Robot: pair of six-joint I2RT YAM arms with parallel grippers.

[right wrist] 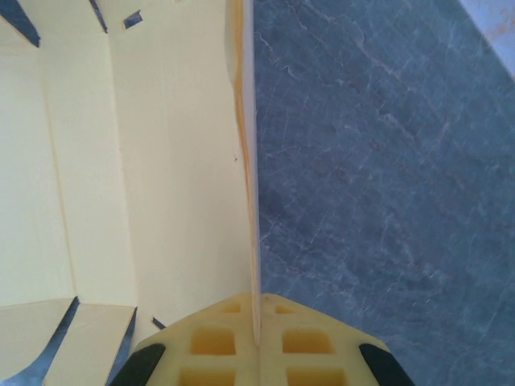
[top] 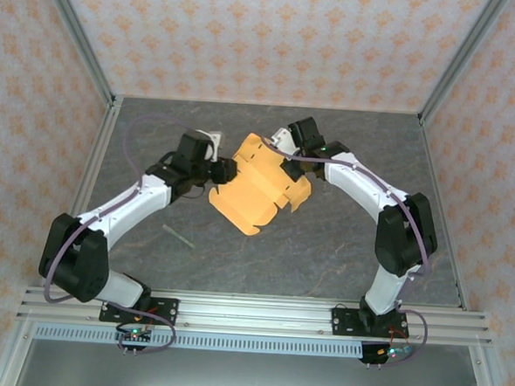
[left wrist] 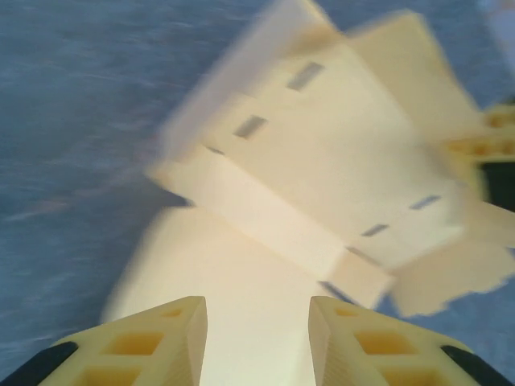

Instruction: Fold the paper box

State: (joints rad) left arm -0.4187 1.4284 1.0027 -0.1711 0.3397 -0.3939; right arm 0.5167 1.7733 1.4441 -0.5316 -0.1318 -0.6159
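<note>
Top view: paper box (top: 253, 193) is mid-worktop (top: 323, 258), between the two arms. It is a partly folded orange sheet with notched flaps, not closed up. Left claw (top: 226, 172) sits at its left edge and right claw (top: 282, 153) at its upper right edge. A thin pale stick (top: 178, 235) lies on the worktop near the left arm, apart from the sheet.

Right wrist cam fills in what the top view can't: right claw (right wrist: 257, 310) is clenched on one panel of the paper box (right wrist: 161, 161). The panel is seen edge-on, pinched between the two pads. The panel stands upright over the grey worktop (right wrist: 386, 161), with the slotted inner faces off to the left.

Left wrist cam is blurred. Left claw (left wrist: 256, 305) is released, with its fingers (left wrist: 161, 338) standing apart. The flat face of a flap shows in the gap, and I can't tell whether the pads touch it. Beyond them the paper box (left wrist: 322, 185) shows folded panels with slots, raised off the worktop (left wrist: 72, 121).
</note>
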